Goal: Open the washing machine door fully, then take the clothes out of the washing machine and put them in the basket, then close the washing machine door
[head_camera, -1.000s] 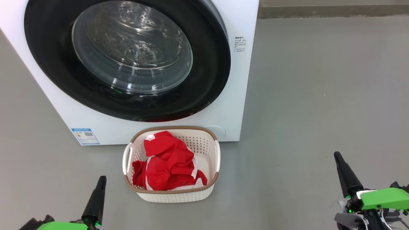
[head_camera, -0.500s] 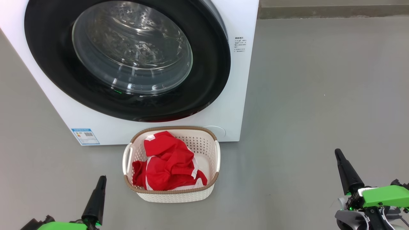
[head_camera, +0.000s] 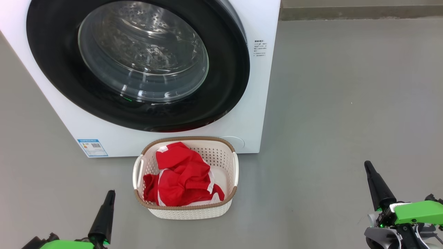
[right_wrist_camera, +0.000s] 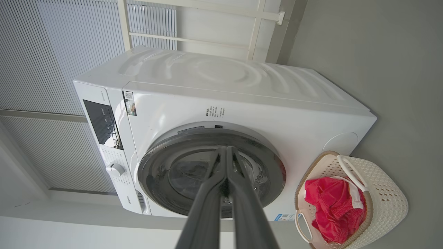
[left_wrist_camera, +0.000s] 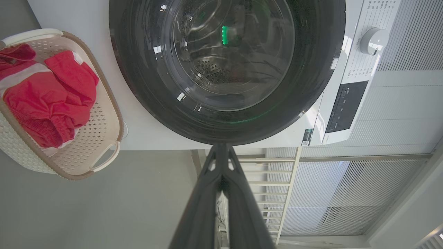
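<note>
Grey floor (head_camera: pixel 328 103), lit evenly. Nearest us, the left gripper (head_camera: pixel 110 195) and the right gripper (head_camera: pixel 368 166) sit low at either side, fingers pressed together on nothing, both well apart from the work. Further out between them, the basket (head_camera: pixel 190 211) stands just in front of the washing machine (head_camera: pixel 256 114), with the red clothes (head_camera: pixel 183 180) heaped inside. Beyond, the washing machine door (head_camera: pixel 225 86) lies flush against the front; we see no fabric through the glass.

Risks, as we judge them:
- We cannot tell whether the latch has caught, so the door could spring ajar.
- Narrow fingertips re-pressing the glossy rim could slip.
- A low arm sweep could knock the light basket.
</note>
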You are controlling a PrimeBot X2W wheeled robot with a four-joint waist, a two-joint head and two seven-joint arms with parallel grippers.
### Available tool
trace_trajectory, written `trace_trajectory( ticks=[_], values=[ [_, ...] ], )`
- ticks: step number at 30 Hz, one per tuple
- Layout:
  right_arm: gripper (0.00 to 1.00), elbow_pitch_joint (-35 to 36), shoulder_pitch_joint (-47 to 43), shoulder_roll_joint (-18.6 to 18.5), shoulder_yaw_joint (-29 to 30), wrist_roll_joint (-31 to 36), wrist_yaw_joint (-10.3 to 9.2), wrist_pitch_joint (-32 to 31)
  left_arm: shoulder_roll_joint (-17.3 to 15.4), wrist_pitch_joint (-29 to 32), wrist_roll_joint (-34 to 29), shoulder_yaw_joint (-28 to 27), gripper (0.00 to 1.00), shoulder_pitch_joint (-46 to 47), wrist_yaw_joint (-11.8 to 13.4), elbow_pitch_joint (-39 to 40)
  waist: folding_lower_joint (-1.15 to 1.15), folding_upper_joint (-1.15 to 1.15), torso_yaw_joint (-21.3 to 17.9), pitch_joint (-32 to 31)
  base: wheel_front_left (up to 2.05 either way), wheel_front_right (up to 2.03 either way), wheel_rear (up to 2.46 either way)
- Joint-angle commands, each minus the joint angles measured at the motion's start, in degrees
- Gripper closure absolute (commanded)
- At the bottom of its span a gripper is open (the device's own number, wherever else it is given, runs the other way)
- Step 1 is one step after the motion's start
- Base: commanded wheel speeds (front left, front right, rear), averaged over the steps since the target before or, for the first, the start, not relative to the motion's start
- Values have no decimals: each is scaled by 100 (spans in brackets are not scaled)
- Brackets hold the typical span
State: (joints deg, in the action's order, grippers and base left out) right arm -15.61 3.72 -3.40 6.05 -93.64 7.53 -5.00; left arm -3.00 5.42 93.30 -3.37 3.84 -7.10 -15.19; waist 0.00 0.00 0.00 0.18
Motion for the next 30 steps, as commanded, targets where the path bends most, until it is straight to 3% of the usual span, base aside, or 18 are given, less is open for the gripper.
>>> trace_trajectory(
  ticks=[1,30],
  values=[
    [100,167,233,-57,-103,22,-4,-27,-68,18,-22,-205,100,225,-38,119,0,0,0,0,0,0,0],
    [100,164,237,-23,-55,63,-4,-66,-42,48,-53,-242,100,229,-38,117,0,0,0,0,0,0,0]
  ],
)
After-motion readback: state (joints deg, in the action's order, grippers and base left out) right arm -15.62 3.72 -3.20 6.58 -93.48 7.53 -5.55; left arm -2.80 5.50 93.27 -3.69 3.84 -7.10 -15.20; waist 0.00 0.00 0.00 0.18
